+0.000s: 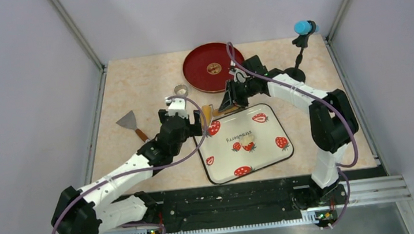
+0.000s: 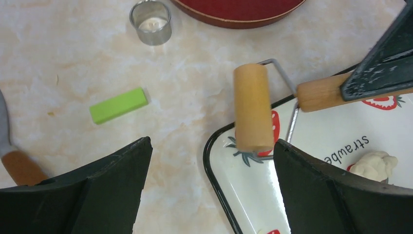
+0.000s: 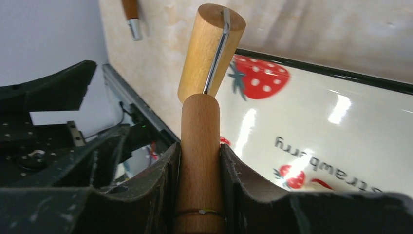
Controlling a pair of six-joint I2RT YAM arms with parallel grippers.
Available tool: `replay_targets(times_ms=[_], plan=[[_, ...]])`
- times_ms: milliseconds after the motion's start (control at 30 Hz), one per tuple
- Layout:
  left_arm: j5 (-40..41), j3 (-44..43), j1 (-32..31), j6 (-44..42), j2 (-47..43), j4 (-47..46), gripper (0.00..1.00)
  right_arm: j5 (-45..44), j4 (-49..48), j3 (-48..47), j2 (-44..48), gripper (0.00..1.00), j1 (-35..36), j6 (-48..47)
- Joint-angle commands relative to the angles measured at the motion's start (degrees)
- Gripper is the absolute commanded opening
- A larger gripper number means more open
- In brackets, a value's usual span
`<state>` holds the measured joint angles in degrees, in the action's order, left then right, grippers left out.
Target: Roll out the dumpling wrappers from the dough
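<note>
The left claw [image 1: 198, 118] stands wide open and empty just left of the tray's [image 1: 261, 134] far-left corner. Right beside it, the wooden roller's [image 1: 207, 115] drum hangs over that corner, its long axis running roughly far-to-near; whether it touches the rim I cannot tell. The dough [image 1: 248, 142], still a small lump, sits near the tray's middle, to the right of the drum and nearer the arm bases. The roller's handle runs rightward into the right claw [image 1: 229, 104], clamped on it, so the roll probably falls to that arm.
</note>
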<state>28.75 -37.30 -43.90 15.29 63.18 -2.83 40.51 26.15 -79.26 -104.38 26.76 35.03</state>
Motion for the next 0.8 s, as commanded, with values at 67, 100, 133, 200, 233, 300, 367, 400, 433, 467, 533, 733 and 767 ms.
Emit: replay_targets(times_ms=[67, 100, 133, 200, 233, 300, 367, 400, 433, 467, 533, 733, 767], plan=[[-8.5, 4.0, 5.4, 10.7, -7.3, 2.0, 0.99, -7.7, 9.8, -4.9, 6.6, 0.0, -1.4, -12.9], [-12.1, 4.0, 7.9, 11.5, -7.9, 2.5, 0.99, -8.5, 10.7, -5.4, 6.7, 0.0, -1.5, -14.0], [-16.6, 3.7, 10.8, 12.1, -8.0, 4.5, 0.99, -9.3, 11.8, -5.8, 6.9, 0.0, -1.5, -14.8], [-25.6, 2.5, 16.6, 14.4, -7.0, 7.3, 0.99, -10.7, 13.1, -6.5, 7.4, 0.0, -1.5, -16.3], [-28.9, 1.8, 18.4, 14.7, -6.0, 8.9, 0.99, -11.1, 13.4, -6.7, 7.8, 0.0, -1.5, -16.8], [-33.5, -0.3, 20.9, 14.7, -2.9, 13.2, 0.99, -11.8, 13.9, -7.1, 8.3, 0.0, -1.6, -17.4], [-35.5, -3.4, 22.7, 14.7, 1.3, 18.6, 0.99, -12.4, 14.3, -7.6, 8.7, 0.0, -1.6, -17.7], [-37.3, -4.9, 23.5, 14.3, 4.1, 21.0, 0.99, -12.7, 14.6, -7.9, 9.0, 0.0, -1.6, -17.8], [-39.8, -6.4, 24.3, 13.5, 5.7, 23.1, 0.99, -12.9, 14.8, -8.2, 9.2, 0.0, -1.7, -17.8], [-42.0, -7.9, 24.9, 12.9, 8.8, 25.1, 0.99, -13.2, 15.0, -8.5, 9.4, 0.0, -1.7, -17.8], [-46.9, -9.8, 25.9, 12.1, 12.3, 27.6, 0.99, -13.6, 15.1, -8.6, 10.1, 0.0, -1.7, -17.8], [-53.8, -8.6, 28.1, 14.8, 18.1, 27.2, 0.99, -15.1, 16.1, -8.7, 12.2, 0.0, -1.7, -18.8], [-54.7, -7.9, 28.9, 15.6, 18.7, 26.8, 0.99, -15.3, 16.3, -8.7, 12.4, 0.0, -1.7, -19.1]])
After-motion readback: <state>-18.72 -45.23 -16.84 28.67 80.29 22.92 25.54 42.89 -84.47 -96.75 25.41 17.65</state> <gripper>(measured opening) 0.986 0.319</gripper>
